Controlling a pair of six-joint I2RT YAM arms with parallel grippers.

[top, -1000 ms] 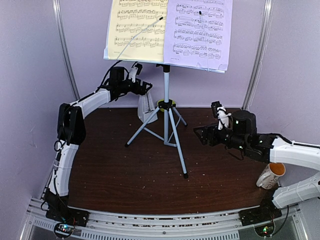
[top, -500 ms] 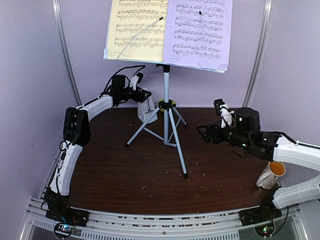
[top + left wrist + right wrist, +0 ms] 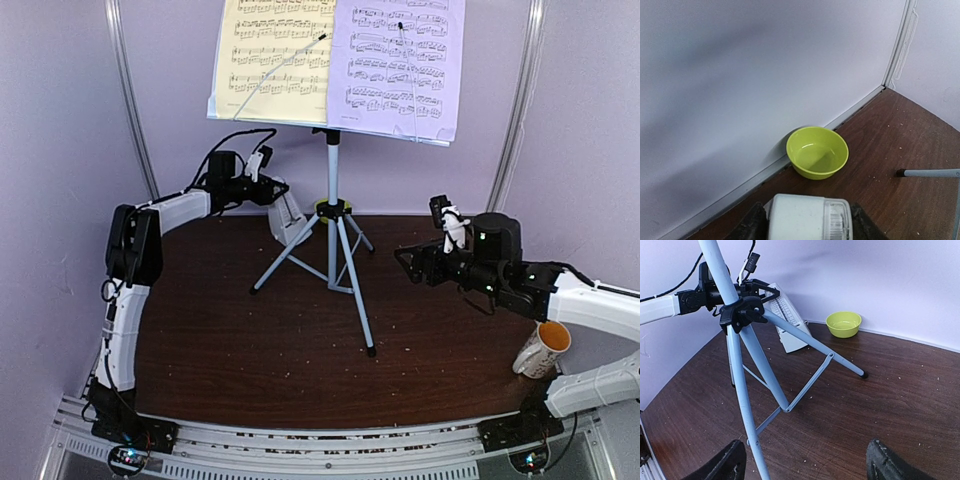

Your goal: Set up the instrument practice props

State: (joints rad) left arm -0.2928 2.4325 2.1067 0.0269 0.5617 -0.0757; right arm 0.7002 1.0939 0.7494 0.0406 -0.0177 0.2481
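A dark brown wooden table [image 3: 280, 350] sits inside pale lilac walls. In the top view the white perforated music stand [image 3: 333, 200] rises on its grey tripod at centre, its desk at the top edge of the frame. The yellow sheet [image 3: 270, 60] is on the left of the desk and the lilac sheet [image 3: 400, 60] on the right, side by side. In the upper left, the left gripper [image 3: 272, 190] reaches to the top of the small white pyramid metronome [image 3: 290, 222], which stands at the back of the table just left of the tripod. At centre right the right gripper [image 3: 405, 265] hangs above the wood, pointing toward the stand and apart from it. A white mug [image 3: 540, 352] with an orange inside leans at the lower right, below that arm.

In the left wrist view the metronome's top fills the bottom centre. The dark fingers [image 3: 752, 227] lie against both its sides with no gap showing — a pinch on the metronome. Behind it a small green bowl [image 3: 817, 159] rests against the wall, and one tripod foot enters from the right edge.

In the right wrist view the right claw is spread wide — its two tips sit in the lower corners with a tripod leg and bare wood between. The tripod crosses the left half, with the metronome and bowl at the top.
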